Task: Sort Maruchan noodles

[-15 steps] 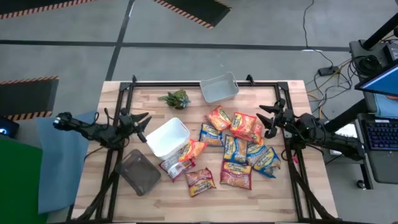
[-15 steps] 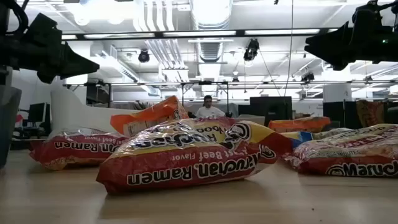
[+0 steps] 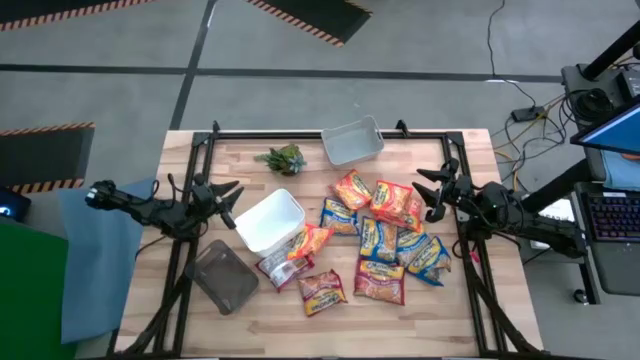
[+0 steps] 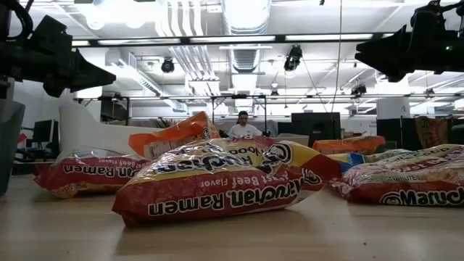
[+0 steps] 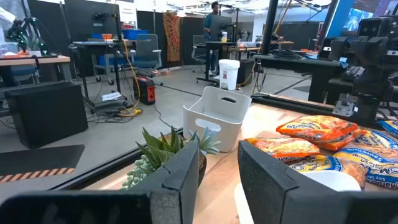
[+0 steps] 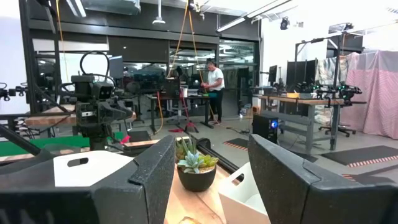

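Note:
Several Maruchan noodle packets (image 3: 385, 235), orange-red, blue-yellow and dark red, lie flat in a loose pile on the wooden table's right half; in the low view one beef-flavour packet (image 4: 225, 188) lies nearest. One orange packet (image 3: 310, 241) leans on the white tub's near corner. My left gripper (image 3: 232, 196) hovers open above the table's left side, beside the white tub, and shows in its wrist view (image 5: 217, 162). My right gripper (image 3: 432, 187) hovers open at the pile's right edge, with its wrist view (image 6: 211, 168) looking across the table. Neither touches a packet.
A white tub (image 3: 270, 221) stands left of the pile, a grey tub (image 3: 352, 141) at the far edge, a clear tub (image 3: 224, 276) near the left front. A small green plant (image 3: 282, 158) sits far left of centre. Bare wood lies along the near edge. A person (image 4: 243, 125) stands beyond the table.

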`<state>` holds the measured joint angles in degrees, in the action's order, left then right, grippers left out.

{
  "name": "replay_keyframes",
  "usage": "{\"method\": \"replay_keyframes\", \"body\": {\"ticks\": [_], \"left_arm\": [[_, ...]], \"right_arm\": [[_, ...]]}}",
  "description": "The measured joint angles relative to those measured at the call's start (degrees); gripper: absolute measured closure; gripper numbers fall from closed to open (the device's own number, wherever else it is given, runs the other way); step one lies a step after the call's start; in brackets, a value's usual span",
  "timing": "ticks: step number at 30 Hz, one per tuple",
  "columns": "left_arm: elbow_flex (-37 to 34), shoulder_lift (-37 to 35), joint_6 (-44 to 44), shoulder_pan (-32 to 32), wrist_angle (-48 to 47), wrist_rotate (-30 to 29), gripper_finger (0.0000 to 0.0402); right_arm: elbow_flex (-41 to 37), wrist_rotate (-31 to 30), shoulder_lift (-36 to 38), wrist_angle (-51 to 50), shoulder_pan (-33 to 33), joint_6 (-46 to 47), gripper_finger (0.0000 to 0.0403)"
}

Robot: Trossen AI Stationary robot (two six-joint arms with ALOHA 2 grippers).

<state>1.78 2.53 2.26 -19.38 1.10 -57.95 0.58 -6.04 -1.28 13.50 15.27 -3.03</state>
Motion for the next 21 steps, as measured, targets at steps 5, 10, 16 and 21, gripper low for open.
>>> {"method": "replay_keyframes", "body": {"ticks": [5, 10, 16, 21], "left_arm": [[0.01, 0.01, 0.0, -0.01, 0.0, 0.01, 0.0306], [0.02, 0.02, 0.0, -0.02, 0.0, 0.02, 0.0306], [0.02, 0.01, 0.0, 0.0, 0.0, 0.01, 0.0306], [0.02, 0.02, 0.0, -0.02, 0.0, 0.02, 0.0306]], "right_arm": [[-0.02, -0.02, -0.01, 0.0, 0.01, 0.0, 0.0211], [-0.02, -0.01, -2.29, -0.13, 0.04, -0.04, 0.0211], [0.0, -0.01, -3.86, 0.01, 0.02, -0.01, 0.0211], [0.0, -0.01, -4.15, 0.04, 0.02, -0.02, 0.0211]]}}
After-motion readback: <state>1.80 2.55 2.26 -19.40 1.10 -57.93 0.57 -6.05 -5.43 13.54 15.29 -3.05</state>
